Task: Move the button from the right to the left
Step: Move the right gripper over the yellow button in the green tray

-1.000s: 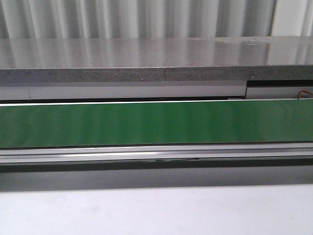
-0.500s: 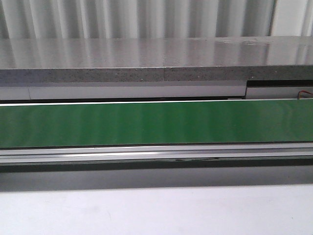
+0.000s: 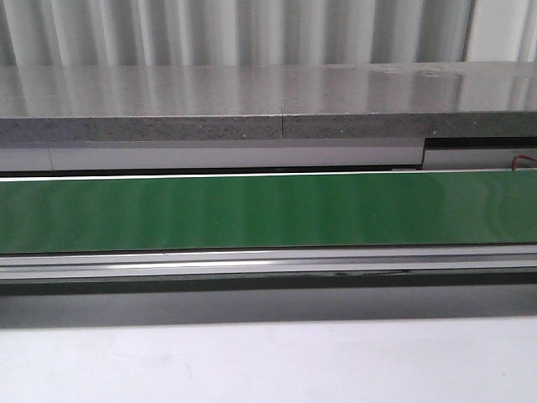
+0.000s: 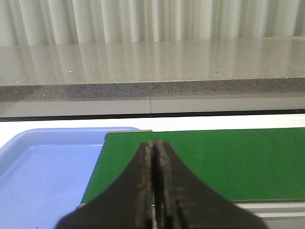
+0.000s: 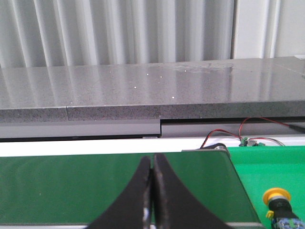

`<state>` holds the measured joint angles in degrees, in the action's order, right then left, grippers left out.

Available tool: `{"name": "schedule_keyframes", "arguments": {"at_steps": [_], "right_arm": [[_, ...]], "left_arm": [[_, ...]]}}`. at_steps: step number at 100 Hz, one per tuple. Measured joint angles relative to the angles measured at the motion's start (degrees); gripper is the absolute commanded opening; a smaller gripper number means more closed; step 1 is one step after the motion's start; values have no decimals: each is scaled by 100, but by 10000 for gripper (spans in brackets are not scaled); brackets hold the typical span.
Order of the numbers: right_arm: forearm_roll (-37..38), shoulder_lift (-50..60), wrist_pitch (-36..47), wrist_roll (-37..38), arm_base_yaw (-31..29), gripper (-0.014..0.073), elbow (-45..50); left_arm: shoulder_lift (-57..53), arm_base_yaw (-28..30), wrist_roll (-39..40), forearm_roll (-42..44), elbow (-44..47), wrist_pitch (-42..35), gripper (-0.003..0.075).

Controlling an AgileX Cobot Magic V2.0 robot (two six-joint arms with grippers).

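Front view: green belt (image 3: 268,210) below grey counter (image 3: 210,105), no claw visible; left wrist view: left claw (image 4: 153,148) pressed together, blue tray (image 4: 43,167) lower left; right wrist view: right claw (image 5: 152,164) pressed together, empty, button (image 5: 279,200) lower right, red wires (image 5: 238,131) behind.

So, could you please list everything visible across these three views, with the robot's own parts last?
Button: one, yellow cap, on the green surface past the belt's right end, right wrist view only.
Belt: one, green, running across the front view.
Tray: one, blue, at the belt's left end.
Counter: one, grey speckled, behind the belt.
Wires: red and black, by the belt's right end.
Curtain: pale, pleated, at the back.
Left tool: black, shut, over the belt's left end.
Right tool: black, shut, over the belt.
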<state>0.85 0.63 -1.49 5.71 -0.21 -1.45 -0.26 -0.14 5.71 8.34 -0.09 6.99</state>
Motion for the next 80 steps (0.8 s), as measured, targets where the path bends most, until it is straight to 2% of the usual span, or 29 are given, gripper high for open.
{"name": "schedule_keyframes", "arguments": {"at_steps": [33, 66, 80], "right_arm": [[0, -353, -2459, 0, 0, -68, -2004], [-26, -2296, -5090, 0, 0, -68, -4144], [-85, -2941, -5535, 0, 0, -68, -4557]], "left_arm": [[0, 0, 0, 0, 0, 0, -20], [0, 0, 0, 0, 0, 0, -20], [0, 0, 0, 0, 0, 0, -20]]}}
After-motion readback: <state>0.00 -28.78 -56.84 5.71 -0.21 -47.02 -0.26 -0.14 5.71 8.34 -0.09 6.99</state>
